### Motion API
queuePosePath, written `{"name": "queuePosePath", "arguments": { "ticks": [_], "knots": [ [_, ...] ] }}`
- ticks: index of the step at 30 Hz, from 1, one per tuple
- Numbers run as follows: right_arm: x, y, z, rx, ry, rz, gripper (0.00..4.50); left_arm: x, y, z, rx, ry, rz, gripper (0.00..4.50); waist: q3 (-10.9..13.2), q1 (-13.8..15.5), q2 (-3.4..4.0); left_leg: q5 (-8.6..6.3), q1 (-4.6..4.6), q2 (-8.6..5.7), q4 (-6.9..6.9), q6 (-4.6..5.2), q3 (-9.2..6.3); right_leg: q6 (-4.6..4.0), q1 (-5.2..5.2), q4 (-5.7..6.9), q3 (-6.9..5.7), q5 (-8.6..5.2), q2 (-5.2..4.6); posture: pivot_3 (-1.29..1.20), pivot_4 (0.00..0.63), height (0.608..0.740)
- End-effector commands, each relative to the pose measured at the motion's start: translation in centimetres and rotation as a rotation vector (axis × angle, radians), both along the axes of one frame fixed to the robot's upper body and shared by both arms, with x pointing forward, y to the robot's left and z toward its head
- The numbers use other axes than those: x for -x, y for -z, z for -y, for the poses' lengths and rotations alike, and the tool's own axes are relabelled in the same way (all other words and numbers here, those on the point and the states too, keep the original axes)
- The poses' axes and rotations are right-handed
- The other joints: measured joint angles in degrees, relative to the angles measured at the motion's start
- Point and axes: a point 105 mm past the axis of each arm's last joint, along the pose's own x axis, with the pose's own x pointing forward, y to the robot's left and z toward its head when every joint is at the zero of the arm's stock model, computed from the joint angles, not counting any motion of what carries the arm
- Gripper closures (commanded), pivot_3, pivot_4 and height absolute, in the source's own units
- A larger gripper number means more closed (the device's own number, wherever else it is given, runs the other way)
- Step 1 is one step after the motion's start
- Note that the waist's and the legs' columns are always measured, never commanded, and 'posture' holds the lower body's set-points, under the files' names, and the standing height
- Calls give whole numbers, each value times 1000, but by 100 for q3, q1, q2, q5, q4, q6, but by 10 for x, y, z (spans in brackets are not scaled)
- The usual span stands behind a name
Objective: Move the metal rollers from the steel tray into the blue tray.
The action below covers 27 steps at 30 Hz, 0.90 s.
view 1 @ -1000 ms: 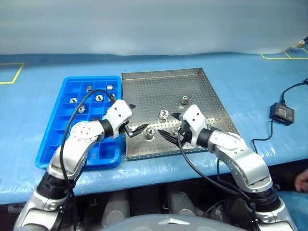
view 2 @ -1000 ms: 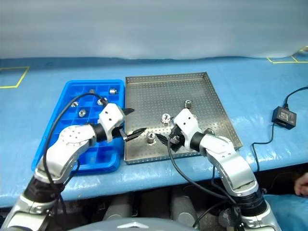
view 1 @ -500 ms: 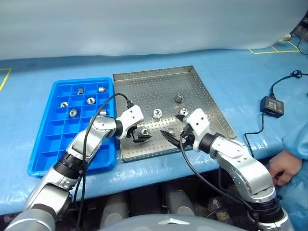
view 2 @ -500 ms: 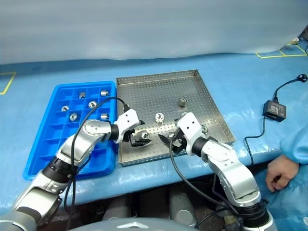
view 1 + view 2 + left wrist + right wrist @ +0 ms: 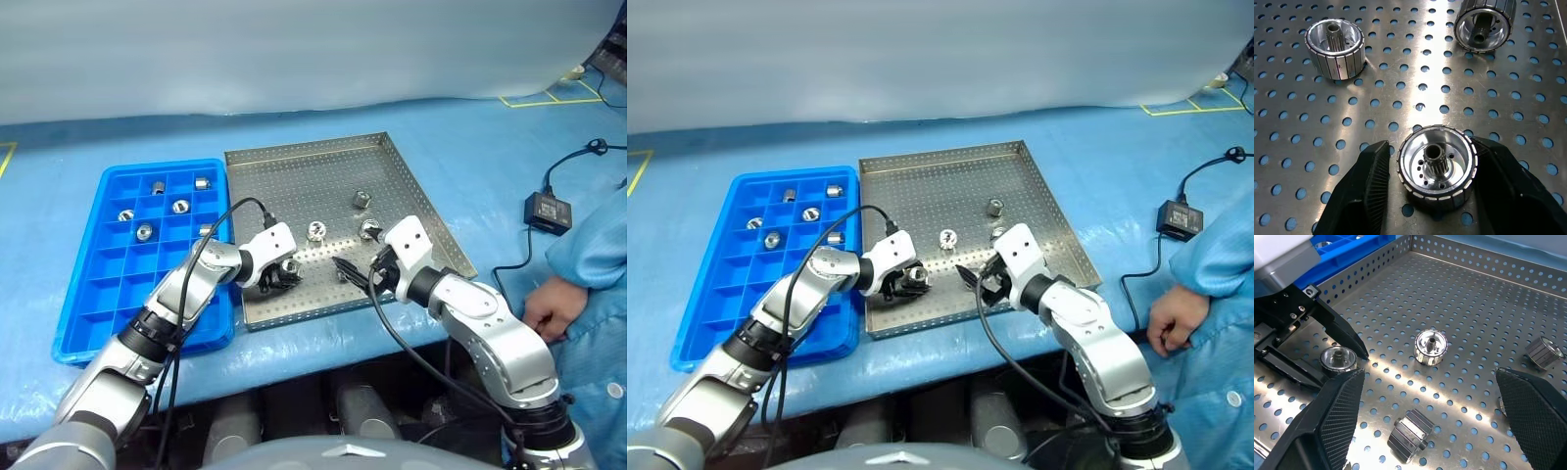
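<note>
The left end effector (image 5: 1432,196) is closing around one roller (image 5: 1436,166) standing upright between its fingers (image 5: 1364,188); the right end effector (image 5: 978,285) is waiting, wide open.

Bright polished metal on the rollers (image 5: 1437,165), ribbed around the sides and mirror-glossy on the faces, with a toothed steel bore. Brushed, perforated sheet metal with a dull sheen for the steel tray (image 5: 294,176); smooth, glossy moulded plastic for the blue tray (image 5: 88,284). Matt black ridged fingers (image 5: 1371,181) on the left gripper (image 5: 1436,188), over a slightly wrinkled blue sheet (image 5: 470,147) with a satin shine.
</note>
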Motion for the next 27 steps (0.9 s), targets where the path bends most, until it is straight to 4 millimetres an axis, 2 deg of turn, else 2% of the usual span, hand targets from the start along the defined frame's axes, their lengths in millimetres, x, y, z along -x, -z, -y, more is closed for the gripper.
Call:
{"name": "queuePosePath", "arguments": {
  "ticks": [1, 2, 8, 13, 15, 18, 20, 22, 27],
  "knots": [
    [-5, -12, -2, -9, 4, 56, 0, 1, -19, 7, 68, 33, 38, 2384, 0, 2, 0, 0, -1, 0, 0, 0, 0, 0, -1, 0, 0, 0, 0, -196, 150, 740],
    [-5, -12, -3, -11, 1, 55, 0, 0, -20, 6, 67, 23, 49, 2682, 0, 5, 0, 0, -1, 0, -1, 0, 0, 1, -2, 0, 0, 1, 0, -191, 150, 740],
    [-9, -5, -10, -11, -27, 24, 0, -1, -35, 3, 119, -7, 84, 2699, 0, 24, 0, 0, -1, 0, 0, 0, 0, 8, -2, 0, 1, 5, 0, -157, 150, 740],
    [-17, 5, -12, 23, -34, -19, 0, -1, -64, -11, 206, -96, 164, 2699, 0, 45, 0, 0, 0, 1, -1, 1, 1, 32, -4, 1, 5, 19, 1, -113, 150, 740],
    [-19, 7, -16, 29, -43, -31, 0, -2, -73, -27, 221, -175, 202, 2699, 0, 72, 0, 0, 0, 1, -2, 1, 0, 32, -3, 1, 5, 19, 2, -97, 150, 740],
    [-14, 0, -33, -34, -121, -32, 0, 1, -78, -58, 203, -318, 255, 2699, 0, 107, 0, 0, 1, 3, -6, 1, -1, 32, -5, 2, 4, 19, 3, -47, 150, 740],
    [-5, -9, -48, -89, -220, -25, 0, 3, -80, -85, 177, -449, 298, 2699, 0, 159, 0, -1, 3, 3, -12, 1, -3, 31, -5, 2, 4, 19, 4, -20, 150, 740],
    [3, -18, -60, -146, -309, -18, 0, 5, -85, -121, 172, -653, 344, 2699, 1, 239, -1, -1, 1, 4, -13, 1, -4, 32, -6, 0, 3, 19, 3, 6, 150, 740],
    [1, -14, -61, -115, -325, -35, 0, 16, -89, -185, 156, -1047, 401, 2699, -2, 494, -8, 0, 2, 2, 0, 2, -11, 34, 5, -2, -9, 20, -6, 40, 150, 740]
  ]
}}
